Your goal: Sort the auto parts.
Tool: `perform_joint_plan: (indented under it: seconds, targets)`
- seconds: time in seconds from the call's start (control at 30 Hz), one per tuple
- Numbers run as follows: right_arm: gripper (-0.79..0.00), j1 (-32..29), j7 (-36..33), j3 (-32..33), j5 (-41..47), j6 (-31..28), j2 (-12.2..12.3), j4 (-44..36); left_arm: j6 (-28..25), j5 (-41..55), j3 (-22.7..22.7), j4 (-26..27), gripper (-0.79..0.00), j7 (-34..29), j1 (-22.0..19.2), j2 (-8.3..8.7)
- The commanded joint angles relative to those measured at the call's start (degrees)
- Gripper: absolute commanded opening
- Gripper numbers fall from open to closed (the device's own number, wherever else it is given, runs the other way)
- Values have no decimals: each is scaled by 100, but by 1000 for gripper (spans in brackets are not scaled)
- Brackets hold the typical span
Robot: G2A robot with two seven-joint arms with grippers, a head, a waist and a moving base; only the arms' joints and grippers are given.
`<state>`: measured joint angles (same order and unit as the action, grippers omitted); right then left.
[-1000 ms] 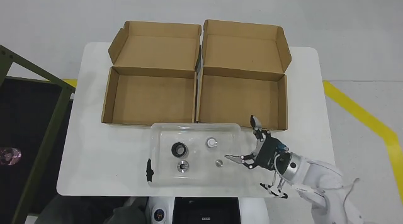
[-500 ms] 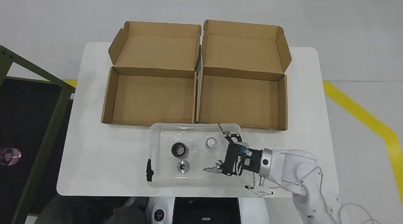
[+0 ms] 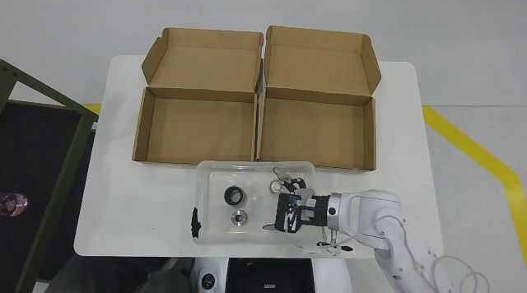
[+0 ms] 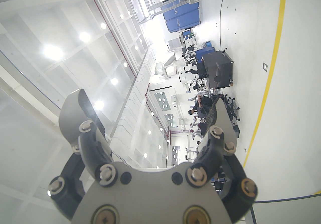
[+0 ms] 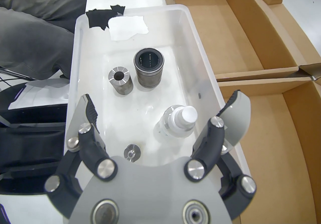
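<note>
Steel, and so judged dense, rigid and slick, the small round part (image 5: 132, 152) is found in the clear bin (image 5: 203, 59) just beneath the right gripper (image 5: 162, 100), whose jaws are spread wide, and is best pinched across its sides.

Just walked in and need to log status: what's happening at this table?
The right gripper hovers open over a clear bin, holding nothing. Four parts stand in the bin: a black-rimmed bearing, a steel cylinder, a white-capped part and a small metal disc nearest the gripper. Both cardboard boxes beyond the bin are empty, so no part is sorted yet. The left gripper is open, pointed out across the room.
</note>
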<state>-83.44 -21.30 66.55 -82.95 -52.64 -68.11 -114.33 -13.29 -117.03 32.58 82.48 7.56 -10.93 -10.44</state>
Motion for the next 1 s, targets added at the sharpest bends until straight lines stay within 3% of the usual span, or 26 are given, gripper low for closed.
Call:
perform_joint_plan:
  seconds: [0.0, 0.2, 0.37, 0.47, 0.6, 0.7, 0.73, 0.77, 0.8, 0.97]
  targets:
    - [0, 14, -61, -21, -3, 20, 11, 30, 0, 0, 0, 0, 0, 0, 0, 0]
    - [-15, 92, -141, -78, -7, 167, 33, 192, 0, 0, 0, 0, 0, 0, 0, 0]
    - [-228, 178, -214, -111, 5, 300, 48, 349, 0, 0, 0, 0, 0, 0, 0, 0]
    - [-394, 254, -265, -150, -15, 338, 56, 416, 0, 0, 0, 0, 0, 0, 0, 0]
    - [-449, 342, -359, -221, -93, 421, 64, 440, 0, 0, 0, 0, 0, 0, 0, 0]
    - [-557, 410, -403, -289, -158, 482, 66, 463, 0, 0, 0, 0, 0, 0, 0, 0]
    - [-674, 432, -388, -315, -146, 494, 65, 463, 0, 0, 0, 0, 0, 0, 0, 0]
    - [-705, 450, -367, -339, -125, 503, 64, 460, 0, 0, 0, 0, 0, 0, 0, 0]
    - [-785, 468, -337, -361, -92, 506, 64, 441, 0, 0, 0, 0, 0, 0, 0, 0]
    - [-785, 525, -166, -402, 130, 516, 68, 319, 0, 0, 0, 0, 0, 0, 0, 0]
